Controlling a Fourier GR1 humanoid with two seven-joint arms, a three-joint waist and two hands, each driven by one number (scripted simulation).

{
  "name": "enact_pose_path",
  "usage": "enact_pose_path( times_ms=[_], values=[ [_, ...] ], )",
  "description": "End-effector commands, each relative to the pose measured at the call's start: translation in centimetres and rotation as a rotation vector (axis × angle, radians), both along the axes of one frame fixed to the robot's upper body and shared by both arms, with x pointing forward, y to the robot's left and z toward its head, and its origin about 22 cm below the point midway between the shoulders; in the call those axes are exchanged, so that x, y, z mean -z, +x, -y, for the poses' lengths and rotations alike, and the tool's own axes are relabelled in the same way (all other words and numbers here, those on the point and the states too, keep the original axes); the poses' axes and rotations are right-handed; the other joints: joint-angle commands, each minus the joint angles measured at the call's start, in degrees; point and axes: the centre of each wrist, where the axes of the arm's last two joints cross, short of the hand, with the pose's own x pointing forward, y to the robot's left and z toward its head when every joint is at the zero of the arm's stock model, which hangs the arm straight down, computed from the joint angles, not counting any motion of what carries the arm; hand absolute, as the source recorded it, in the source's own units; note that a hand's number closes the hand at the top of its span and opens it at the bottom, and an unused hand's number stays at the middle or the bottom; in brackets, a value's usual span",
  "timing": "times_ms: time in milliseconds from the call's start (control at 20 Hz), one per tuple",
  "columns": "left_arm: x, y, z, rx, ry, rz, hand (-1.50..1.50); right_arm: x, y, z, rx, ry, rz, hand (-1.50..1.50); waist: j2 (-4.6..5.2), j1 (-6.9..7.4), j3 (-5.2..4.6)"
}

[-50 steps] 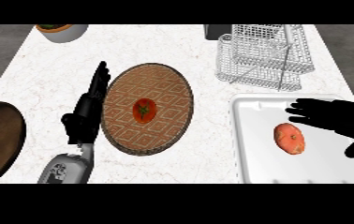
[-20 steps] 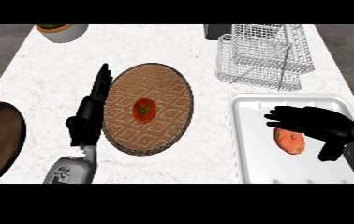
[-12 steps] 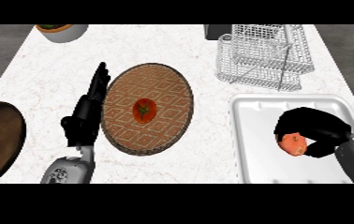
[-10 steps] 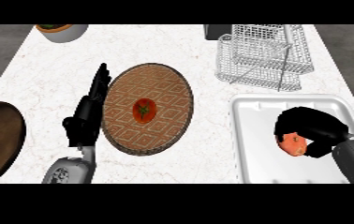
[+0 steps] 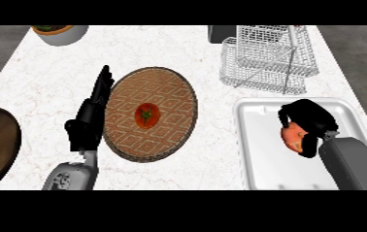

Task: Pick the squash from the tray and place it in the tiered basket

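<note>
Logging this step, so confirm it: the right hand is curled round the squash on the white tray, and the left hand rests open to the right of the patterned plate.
One detail is wrong. In the head view the left hand rests open to the left of the patterned plate, not its right. The rest holds: the right hand is curled round the squash on the white tray.

White marble counter [image 5: 208, 109], woven plate [image 5: 154, 88], white tray [image 5: 261, 148], wire tiered basket [image 5: 265, 58]

Bare counter btwn tray [image 5: 258, 143] & tiered basket [image 5: 265, 56], 12 o'clock: open lane | woven plate [image 5: 150, 113] at 9 o'clock blocks left | basket's wire walls upright.
</note>
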Motion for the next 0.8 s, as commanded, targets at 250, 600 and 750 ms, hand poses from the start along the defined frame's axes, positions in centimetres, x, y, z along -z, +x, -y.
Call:
enact_pose_path(
  times_ms=[250,600,750],
  values=[
    [0.5,-0.1,-0.9,-0.001,0.012,-0.021,0.00,-2.6,3.2,-13.7,0.533,-0.159,0.143,1.50,0.06,1.20,0.95],
    [-0.4,0.3,0.7,-0.004,0.004,-0.006,0.00,-13.2,3.3,-22.2,0.729,-0.187,0.367,1.50,0.13,0.69,1.26],
    [1.2,-0.5,0.4,0.000,0.000,-0.024,0.00,-19.3,2.2,-23.4,0.777,-0.136,0.473,1.50,0.09,0.13,1.24]
  ],
)
